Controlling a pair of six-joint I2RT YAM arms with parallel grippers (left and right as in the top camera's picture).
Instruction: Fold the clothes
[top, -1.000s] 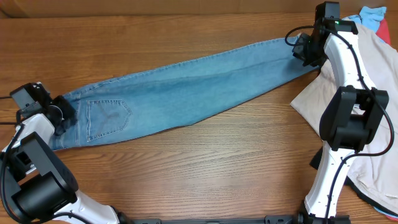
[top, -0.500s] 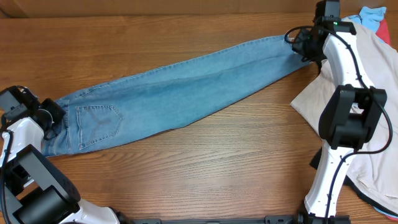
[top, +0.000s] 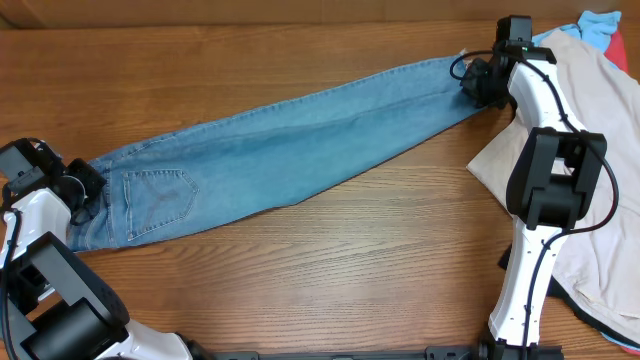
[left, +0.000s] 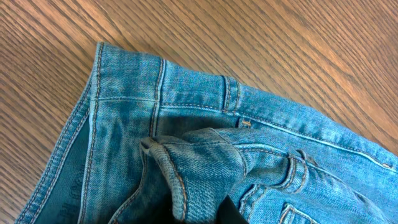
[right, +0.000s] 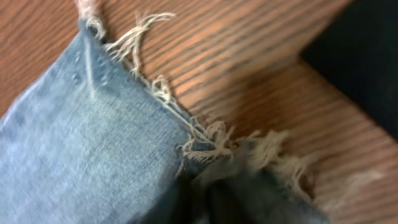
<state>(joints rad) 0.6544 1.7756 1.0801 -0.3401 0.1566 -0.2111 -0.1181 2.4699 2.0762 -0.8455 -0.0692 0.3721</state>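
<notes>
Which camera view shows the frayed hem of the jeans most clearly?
The right wrist view: the frayed hem fills the frame, loose threads visible. The overhead view shows it only as a small edge at the right gripper. The left wrist view shows the waistband instead.

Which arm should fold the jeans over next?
Probably the right. The right gripper is shut on the frayed hem of the jeans, the lighter end, free to swing toward the waistband pinched by the left gripper.
</notes>
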